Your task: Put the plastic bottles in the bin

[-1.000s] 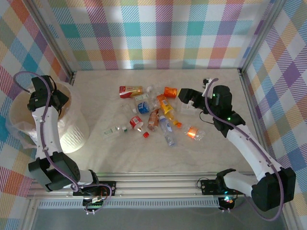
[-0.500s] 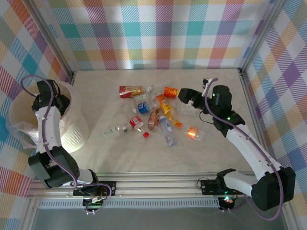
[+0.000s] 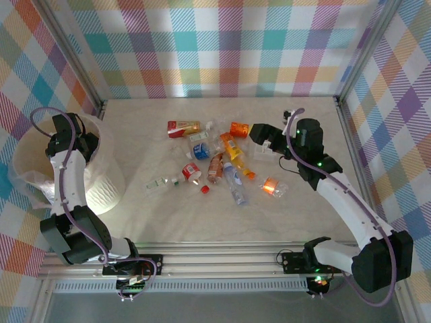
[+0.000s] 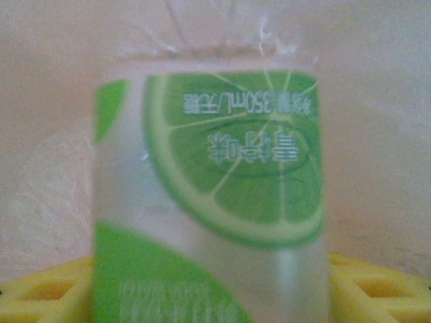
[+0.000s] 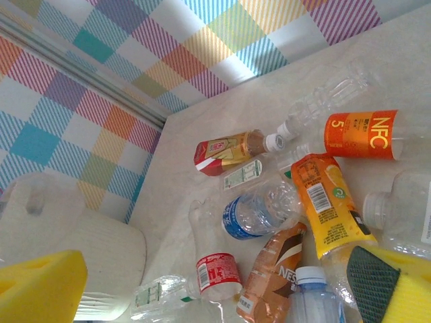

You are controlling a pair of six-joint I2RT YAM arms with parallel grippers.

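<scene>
Left pincer (image 3: pixel 71 142) shifted over bin (image 3: pixel 101 188); lime-label bottle (image 4: pixel 209 202) blurred

lime-label bottle (image 4: pixel 209 202) blurred, lower end cut off by frame edge

overhead and close right-wrist views share the bottles (image 3: pixel 215 167).

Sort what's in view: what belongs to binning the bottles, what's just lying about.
Belongs to the job:
the bin; the plastic bottles clustered mid-table; the lime-label bottle close before the left wrist camera.

Just lying about:
the checked walls.
</scene>
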